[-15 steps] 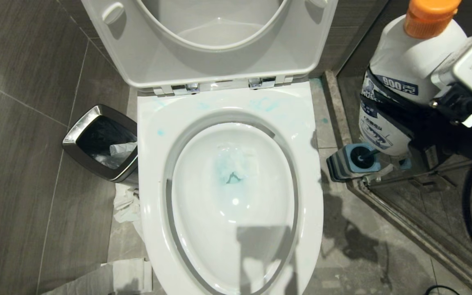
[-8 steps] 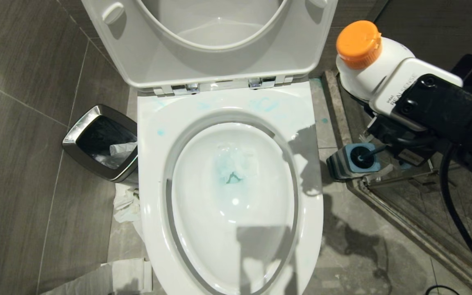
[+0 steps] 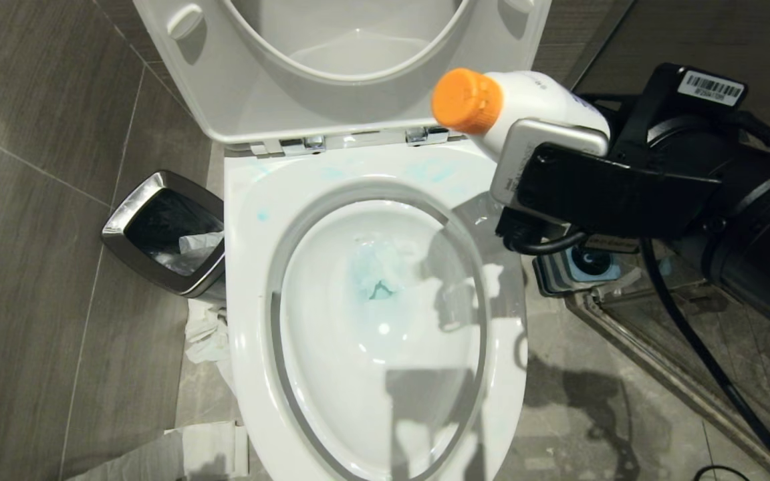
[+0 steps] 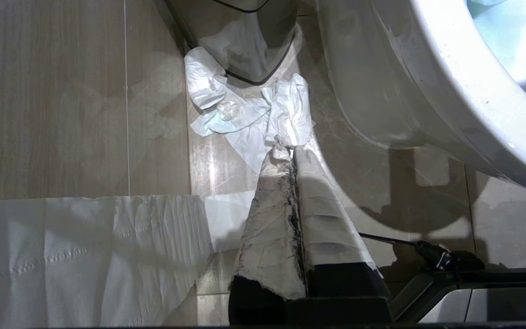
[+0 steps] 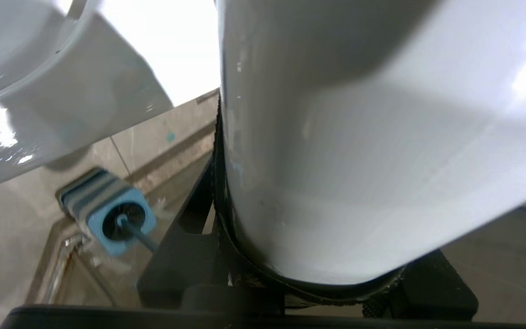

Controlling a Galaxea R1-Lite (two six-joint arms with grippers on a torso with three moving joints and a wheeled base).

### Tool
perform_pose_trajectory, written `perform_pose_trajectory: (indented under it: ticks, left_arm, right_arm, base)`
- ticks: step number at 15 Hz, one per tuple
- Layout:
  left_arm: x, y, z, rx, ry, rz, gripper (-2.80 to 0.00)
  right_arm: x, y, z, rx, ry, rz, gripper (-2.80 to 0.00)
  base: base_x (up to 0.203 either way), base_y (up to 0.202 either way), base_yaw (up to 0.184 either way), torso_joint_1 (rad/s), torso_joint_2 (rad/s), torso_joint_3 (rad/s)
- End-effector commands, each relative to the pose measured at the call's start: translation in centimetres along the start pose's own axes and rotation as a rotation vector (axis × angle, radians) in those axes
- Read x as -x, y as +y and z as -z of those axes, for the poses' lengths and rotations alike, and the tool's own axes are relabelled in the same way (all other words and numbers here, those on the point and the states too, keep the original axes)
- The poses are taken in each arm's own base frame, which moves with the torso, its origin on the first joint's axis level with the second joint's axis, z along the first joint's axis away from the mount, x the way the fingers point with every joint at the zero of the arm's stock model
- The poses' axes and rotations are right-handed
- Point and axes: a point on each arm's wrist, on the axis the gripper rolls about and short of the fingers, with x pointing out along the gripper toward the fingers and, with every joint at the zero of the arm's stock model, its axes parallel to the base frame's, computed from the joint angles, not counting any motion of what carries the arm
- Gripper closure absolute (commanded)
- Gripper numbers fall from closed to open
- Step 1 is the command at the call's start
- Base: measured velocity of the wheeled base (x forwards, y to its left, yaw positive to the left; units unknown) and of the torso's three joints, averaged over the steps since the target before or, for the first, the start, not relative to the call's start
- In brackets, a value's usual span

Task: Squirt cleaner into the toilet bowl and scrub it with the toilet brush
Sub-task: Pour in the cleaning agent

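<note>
Toilet bowl (image 3: 371, 321) lid up, blue smears inside; cleaner (image 3: 525, 107) clamped in right gripper (image 5: 308, 274) fingers, tipped cap-first over the back rim, likely to squirt; toilet brush (image 5: 137, 230) parked in holder (image 5: 103, 208); left gripper (image 4: 292, 153) idle, fingers clenched, above the floor.

Grey tiled floor (image 3: 37, 220) — crumpled paper (image 3: 208, 337) beside steel-rimmed bin (image 3: 161, 230).

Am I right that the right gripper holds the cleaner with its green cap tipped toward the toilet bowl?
Not quite: the cap is orange, not green, as the head view shows. The rest stands: the right gripper holds the cleaner, tipped toward the toilet bowl.
</note>
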Motion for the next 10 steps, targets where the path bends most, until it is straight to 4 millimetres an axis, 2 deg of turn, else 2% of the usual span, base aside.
perform_pose_trajectory:
  ticks: [1,5,10]
  left_arm:
    - [0.0,0.0,0.0,0.0,0.001,0.001,0.0]
    - [0.0,0.0,0.0,0.0,0.001,0.001,0.0]
    - [0.0,0.0,0.0,0.0,0.001,0.001,0.0]
  right_arm:
    - [0.2,1.2,-1.9,0.078,0.046,-0.024,0.0]
    - [-0.7,2.1,-3.3,0.195,0.062,0.03,0.0]
    - [-1.7,2.7,-4.7,0.452,0.154,0.109,0.0]
  base:
    - [0.0,0.0,0.0,0.0,0.0,0.0]
    - [0.0,0.0,0.0,0.0,0.0,0.0]
    - [0.0,0.0,0.0,0.0,0.0,0.0]
